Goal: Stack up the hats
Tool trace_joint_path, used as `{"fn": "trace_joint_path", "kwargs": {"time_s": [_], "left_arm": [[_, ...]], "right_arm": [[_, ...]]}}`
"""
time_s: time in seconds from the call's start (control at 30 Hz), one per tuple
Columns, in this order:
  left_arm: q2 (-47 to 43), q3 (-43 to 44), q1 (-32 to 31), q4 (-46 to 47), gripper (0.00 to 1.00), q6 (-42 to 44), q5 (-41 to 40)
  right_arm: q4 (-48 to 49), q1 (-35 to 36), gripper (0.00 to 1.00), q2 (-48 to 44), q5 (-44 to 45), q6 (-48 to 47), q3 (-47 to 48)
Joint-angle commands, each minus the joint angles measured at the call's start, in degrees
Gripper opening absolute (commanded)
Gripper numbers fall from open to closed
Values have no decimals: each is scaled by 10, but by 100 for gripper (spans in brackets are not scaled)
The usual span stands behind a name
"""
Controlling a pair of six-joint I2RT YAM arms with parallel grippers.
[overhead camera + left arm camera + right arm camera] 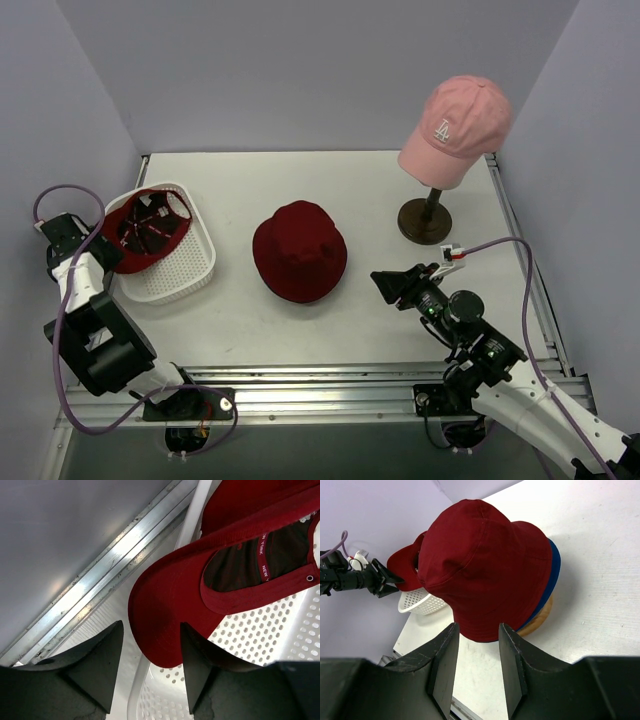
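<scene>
The white basket [190, 275] sits right under my left gripper [151, 625], with the red cap [140, 235] upside down inside it. The cap looks light, with a floppy crown. Its stiffer brim [165, 600] is the place to grab. The brim's edge lies between the spread fingers, which pinch nothing.

Your top view looks down on the tabletop [230, 180] from its near edge, your left wrist view hugs the red cap [165, 600] in the basket [260, 630], and your right wrist view looks past the dark red bucket hat [485, 565] to that same cap.
</scene>
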Motion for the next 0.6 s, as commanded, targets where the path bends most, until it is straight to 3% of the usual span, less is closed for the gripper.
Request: {"fn": "trace_joint_path", "kwargs": {"time_s": [0.0, 0.43, 0.57], "left_arm": [[1, 25, 3, 39, 57, 4, 3], [-40, 27, 1, 52, 4, -7, 27], [-52, 37, 1, 41, 2, -7, 26]], "right_arm": [[10, 3, 34, -9, 12, -5, 16], [8, 3, 34, -5, 18, -6, 23], [6, 3, 34, -4, 20, -6, 23]]}}
